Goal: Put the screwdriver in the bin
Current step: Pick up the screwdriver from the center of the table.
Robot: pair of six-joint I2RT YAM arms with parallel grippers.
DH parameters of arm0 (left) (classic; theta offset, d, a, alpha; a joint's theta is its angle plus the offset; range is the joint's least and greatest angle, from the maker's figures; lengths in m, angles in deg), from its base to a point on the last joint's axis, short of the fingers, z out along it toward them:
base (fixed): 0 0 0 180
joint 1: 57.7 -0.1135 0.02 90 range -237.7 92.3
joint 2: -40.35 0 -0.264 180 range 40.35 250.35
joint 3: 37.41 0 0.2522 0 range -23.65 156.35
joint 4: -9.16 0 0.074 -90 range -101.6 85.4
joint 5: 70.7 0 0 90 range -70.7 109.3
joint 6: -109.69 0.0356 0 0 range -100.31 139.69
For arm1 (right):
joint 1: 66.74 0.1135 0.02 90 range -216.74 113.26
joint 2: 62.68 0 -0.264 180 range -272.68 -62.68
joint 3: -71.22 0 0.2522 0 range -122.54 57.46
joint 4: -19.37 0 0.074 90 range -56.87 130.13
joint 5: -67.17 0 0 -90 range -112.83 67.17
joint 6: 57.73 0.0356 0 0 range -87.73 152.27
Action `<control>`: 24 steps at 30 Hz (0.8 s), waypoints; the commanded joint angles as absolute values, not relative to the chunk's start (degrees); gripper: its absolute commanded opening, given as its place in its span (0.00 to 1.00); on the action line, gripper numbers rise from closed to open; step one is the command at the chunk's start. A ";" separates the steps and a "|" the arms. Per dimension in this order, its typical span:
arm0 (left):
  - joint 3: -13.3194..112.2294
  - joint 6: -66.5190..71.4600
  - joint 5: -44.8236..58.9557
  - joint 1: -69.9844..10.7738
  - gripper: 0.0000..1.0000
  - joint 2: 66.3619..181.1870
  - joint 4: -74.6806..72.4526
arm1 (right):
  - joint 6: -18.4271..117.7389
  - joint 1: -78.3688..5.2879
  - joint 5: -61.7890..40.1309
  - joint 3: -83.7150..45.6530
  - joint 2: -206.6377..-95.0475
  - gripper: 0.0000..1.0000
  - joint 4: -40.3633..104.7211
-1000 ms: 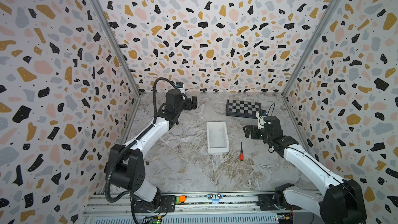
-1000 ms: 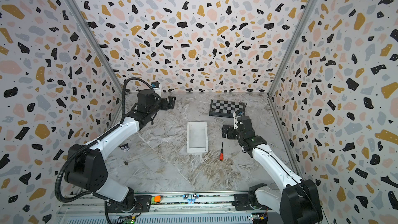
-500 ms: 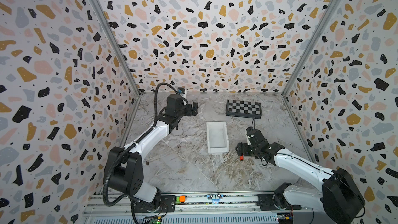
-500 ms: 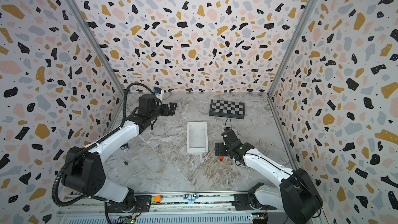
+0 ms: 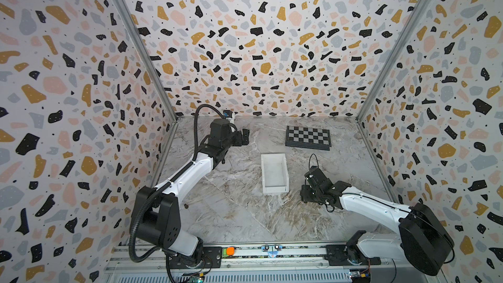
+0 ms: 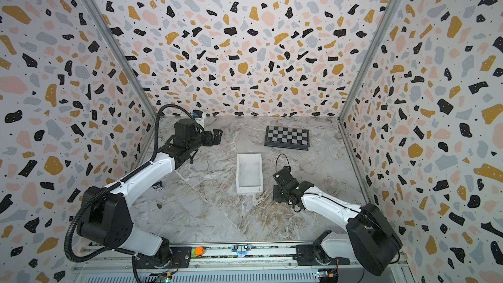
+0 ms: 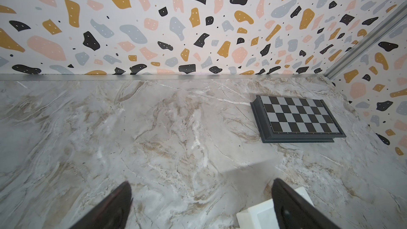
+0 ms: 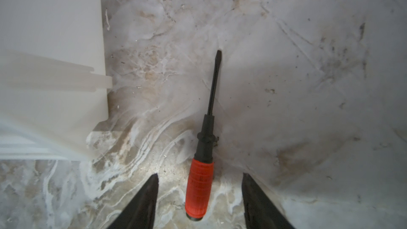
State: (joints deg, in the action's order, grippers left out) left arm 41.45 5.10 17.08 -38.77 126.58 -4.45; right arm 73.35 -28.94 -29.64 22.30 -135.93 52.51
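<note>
The screwdriver (image 8: 206, 133) lies flat on the marbled surface (image 8: 297, 73), outside the bin (image 8: 50, 40) and just beside one of its corners without touching it. Its red-orange handle is nearest the right wrist camera, and its thin dark shaft runs away from the camera, roughly along the bin's side wall. The right hand (image 8: 200, 174) is low over the handle with its two dark fingers (image 8: 149, 194) spread, one on each side. A clear gap of surface shows between each finger and the handle, so nothing is pinched. In both top views this hand (image 5: 307, 196) sits to the right of the bin's (image 5: 275, 189) near end and hides the screwdriver beneath it. The white bin (image 6: 249, 188) stands in the middle of the surface, its long side running from front to back. Behind it and to the right, near the back wall, lies a black-and-grey checkerboard (image 5: 308, 137). The left hand (image 5: 245, 137) is held above the surface at the back left, well apart from the bin. The left wrist view shows its fingers (image 7: 123, 197) spread wide around nothing.
</note>
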 commanded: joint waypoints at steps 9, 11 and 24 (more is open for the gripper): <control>40.55 5.55 19.30 -38.54 1.00 123.65 -3.19 | 74.54 -28.52 -30.50 21.52 -140.67 0.47 52.12; 40.60 5.63 19.69 -38.55 1.00 123.52 -3.39 | 74.55 -28.42 -30.86 21.46 -141.07 0.42 52.21; 40.68 6.47 20.79 -38.54 1.00 123.00 -4.01 | 73.49 -26.68 -32.95 19.13 -144.52 0.31 53.46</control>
State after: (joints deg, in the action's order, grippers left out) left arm 41.08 5.58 20.25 -38.77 124.35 -4.56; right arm 73.74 -27.50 -31.95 20.44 -143.67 51.59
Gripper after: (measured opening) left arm 0.999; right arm 0.314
